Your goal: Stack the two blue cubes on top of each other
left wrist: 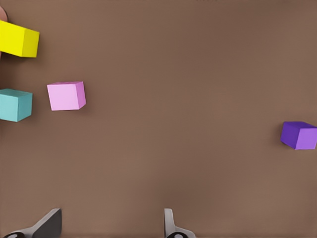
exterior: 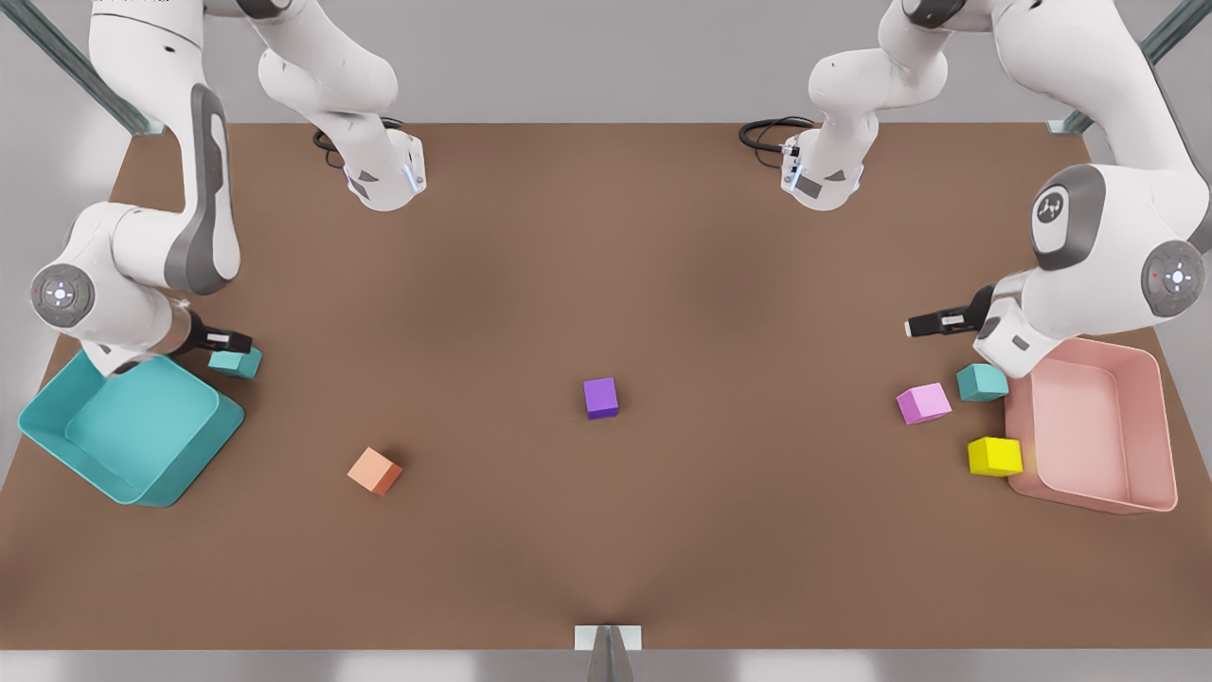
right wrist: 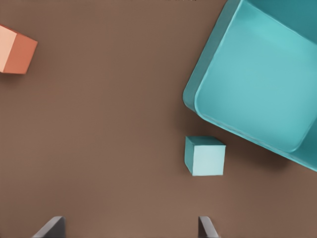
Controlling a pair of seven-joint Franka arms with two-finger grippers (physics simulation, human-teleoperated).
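One blue cube (exterior: 237,363) lies on the table at the front view's left, beside a corner of the teal bin (exterior: 133,431). My right gripper (exterior: 241,339) hovers just above and behind it, open; in the right wrist view this cube (right wrist: 205,156) lies ahead of the spread fingertips (right wrist: 205,226), not between them. The other blue cube (exterior: 982,382) sits at the front view's right, next to a pink cube (exterior: 923,403). My left gripper (exterior: 914,327) hangs above the table near it, open and empty; in the left wrist view that cube (left wrist: 15,104) lies well off to one side.
A pink bin (exterior: 1094,426) stands at the front view's right with a yellow cube (exterior: 994,457) against it. A purple cube (exterior: 600,397) sits mid-table and an orange cube (exterior: 375,471) toward the front left. Both arms' bases stand at the far edge.
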